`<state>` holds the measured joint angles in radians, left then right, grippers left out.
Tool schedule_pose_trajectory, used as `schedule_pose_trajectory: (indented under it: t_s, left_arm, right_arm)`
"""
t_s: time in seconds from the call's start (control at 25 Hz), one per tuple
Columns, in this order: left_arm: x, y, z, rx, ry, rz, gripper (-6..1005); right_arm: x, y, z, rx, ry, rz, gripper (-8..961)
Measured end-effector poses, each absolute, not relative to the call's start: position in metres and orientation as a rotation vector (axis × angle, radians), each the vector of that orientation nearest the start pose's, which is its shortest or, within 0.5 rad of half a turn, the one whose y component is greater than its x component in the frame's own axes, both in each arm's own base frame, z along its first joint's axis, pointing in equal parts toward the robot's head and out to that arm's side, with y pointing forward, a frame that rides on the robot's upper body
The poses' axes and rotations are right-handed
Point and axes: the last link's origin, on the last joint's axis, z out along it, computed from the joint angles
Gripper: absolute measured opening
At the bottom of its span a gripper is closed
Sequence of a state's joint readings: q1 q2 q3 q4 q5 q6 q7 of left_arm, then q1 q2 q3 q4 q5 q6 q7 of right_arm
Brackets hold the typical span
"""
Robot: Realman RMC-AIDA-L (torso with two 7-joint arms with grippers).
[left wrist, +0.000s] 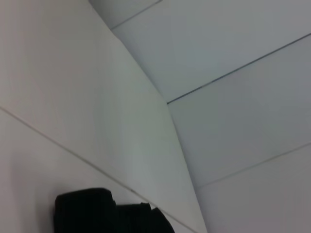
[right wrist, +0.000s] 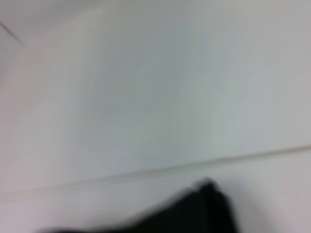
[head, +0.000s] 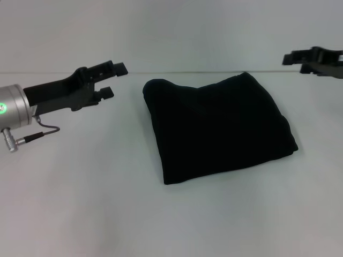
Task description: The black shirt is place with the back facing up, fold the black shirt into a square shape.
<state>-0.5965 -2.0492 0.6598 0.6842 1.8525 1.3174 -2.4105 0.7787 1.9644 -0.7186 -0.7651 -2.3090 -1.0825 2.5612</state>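
Observation:
The black shirt lies folded into a rough square in the middle of the white table, no lettering showing. My left gripper hovers to the left of the shirt's upper left corner, open and empty, a short gap away from the fabric. My right gripper is raised at the far right, above and beyond the shirt's right corner, clear of the cloth. In the right wrist view a blurred dark shape at the edge looks like a corner of the shirt.
The white table spreads bare around the shirt, and its back edge meets a pale wall. A cable hangs under the left wrist. The left wrist view shows white wall panels and a dark blocky shape I cannot identify.

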Motion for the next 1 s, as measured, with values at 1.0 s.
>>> schedule_pose_trajectory:
  t_s: [1.0]
  left_arm:
    - [-0.243,0.346,-0.041,-2.144,-2.289,-0.688,763]
  right_arm:
    - [0.328,0.312,0.087,-1.916,0.87,1.179,698]
